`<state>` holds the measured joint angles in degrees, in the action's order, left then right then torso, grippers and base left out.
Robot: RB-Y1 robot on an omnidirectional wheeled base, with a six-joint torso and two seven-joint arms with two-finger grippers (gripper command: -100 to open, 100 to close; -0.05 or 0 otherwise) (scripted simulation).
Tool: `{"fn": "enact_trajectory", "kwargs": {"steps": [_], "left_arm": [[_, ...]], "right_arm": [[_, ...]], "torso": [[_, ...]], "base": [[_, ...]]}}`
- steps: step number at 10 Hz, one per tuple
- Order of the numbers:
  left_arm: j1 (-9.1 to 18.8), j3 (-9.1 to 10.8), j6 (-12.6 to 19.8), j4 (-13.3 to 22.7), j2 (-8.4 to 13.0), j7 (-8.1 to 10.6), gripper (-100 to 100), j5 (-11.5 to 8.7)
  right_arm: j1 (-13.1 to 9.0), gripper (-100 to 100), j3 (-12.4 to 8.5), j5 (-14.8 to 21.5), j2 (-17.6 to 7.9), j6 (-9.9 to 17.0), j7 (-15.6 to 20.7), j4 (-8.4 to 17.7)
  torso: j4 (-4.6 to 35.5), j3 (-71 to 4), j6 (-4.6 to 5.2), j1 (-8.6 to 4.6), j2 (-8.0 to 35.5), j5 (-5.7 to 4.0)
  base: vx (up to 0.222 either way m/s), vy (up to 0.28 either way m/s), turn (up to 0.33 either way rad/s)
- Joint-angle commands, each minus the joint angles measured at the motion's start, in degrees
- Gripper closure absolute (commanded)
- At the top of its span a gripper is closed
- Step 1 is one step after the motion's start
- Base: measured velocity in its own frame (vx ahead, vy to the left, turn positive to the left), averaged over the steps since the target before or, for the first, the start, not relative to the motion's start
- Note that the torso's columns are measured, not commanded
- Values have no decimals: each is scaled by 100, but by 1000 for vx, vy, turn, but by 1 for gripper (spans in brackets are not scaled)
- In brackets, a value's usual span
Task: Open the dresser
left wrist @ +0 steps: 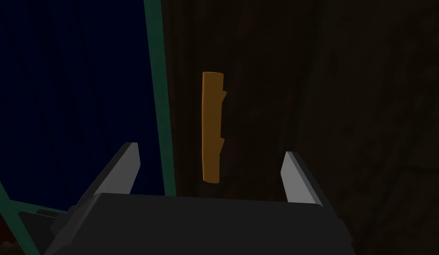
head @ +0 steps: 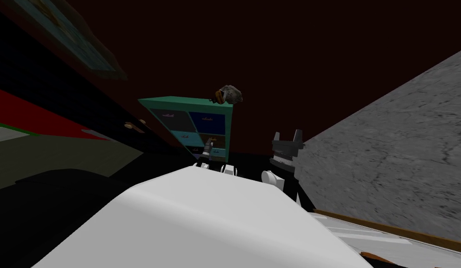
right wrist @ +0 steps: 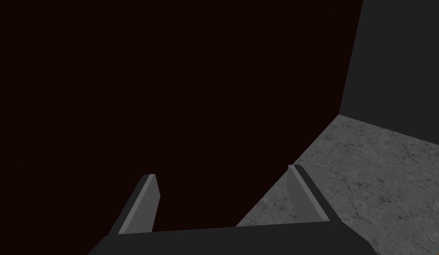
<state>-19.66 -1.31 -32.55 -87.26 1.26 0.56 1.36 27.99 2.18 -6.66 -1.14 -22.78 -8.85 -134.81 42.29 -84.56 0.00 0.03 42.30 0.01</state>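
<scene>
A green-framed dresser [head: 185, 100] with several coloured drawer fronts stands ahead of me against a dark red wall. My left gripper [head: 207, 148] is at its lower right drawers. In the left wrist view the gripper [left wrist: 209, 166] is open, its fingers either side of an orange bar handle [left wrist: 211, 128] on a dark brown drawer front [left wrist: 302, 97]. The handle's near end lies between the fingertips, with a gap on each side. A green frame strip [left wrist: 160, 97] separates that drawer from a dark blue one [left wrist: 67, 88]. My right gripper [head: 287, 137] is held up to the right, open and empty.
A small brown and grey object [head: 229, 94] sits on the dresser's top right corner. A grey marbled wall stands to the right. A tall dark door with a knob [head: 134, 125] stands left of the dresser, beside a framed picture [head: 80, 44].
</scene>
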Motion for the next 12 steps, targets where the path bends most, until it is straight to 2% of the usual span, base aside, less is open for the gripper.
{"fn": "enact_trajectory", "kwargs": {"steps": [1, 2, 3, 5, 8, 9, 12], "left_arm": [[1, 13, 247, -245, 7, 6, -100, -3], [19, 16, 157, -150, 5, 2, -100, -4], [0, 0, 0, 0, 0, 0, 100, 0], [-49, -21, 121, -207, 24, 44, 100, -9], [-182, -64, 223, -434, 56, 57, 100, 14], [-158, -67, 219, -353, 39, 54, 100, 12], [-352, -134, 197, -533, 66, 73, 100, 32]], "right_arm": [[1, 0, 0, 0, 0, 0, 0, 0], [1, 0, 0, 0, 0, 0, 0, 0], [1, 0, 0, 0, 0, 0, 0, 0], [-1, 0, 0, 0, 0, 0, 0, 1], [-3, 0, 0, 0, 0, 0, 0, 1], [-2, 0, 0, 0, 1, 1, 0, 1], [-2, 0, 0, 0, 0, 0, 0, 0]], "torso": [[-4, -11, 1, -2, -18, 0], [-8, -17, 0, 1, -28, 0], [-3, -6, 0, -1, -6, 1], [-5, 11, -1, -4, 10, -7], [17, 22, -11, -2, 39, -9], [22, 15, -9, -11, 30, -13], [13, 10, -4, -9, 22, -9]], "base": [[84, 3, -12], [41, 5, -2], [-63, 1, 24], [-75, -17, 2], [-207, -25, 12], [-98, -26, 5], [-171, -12, 12]]}}
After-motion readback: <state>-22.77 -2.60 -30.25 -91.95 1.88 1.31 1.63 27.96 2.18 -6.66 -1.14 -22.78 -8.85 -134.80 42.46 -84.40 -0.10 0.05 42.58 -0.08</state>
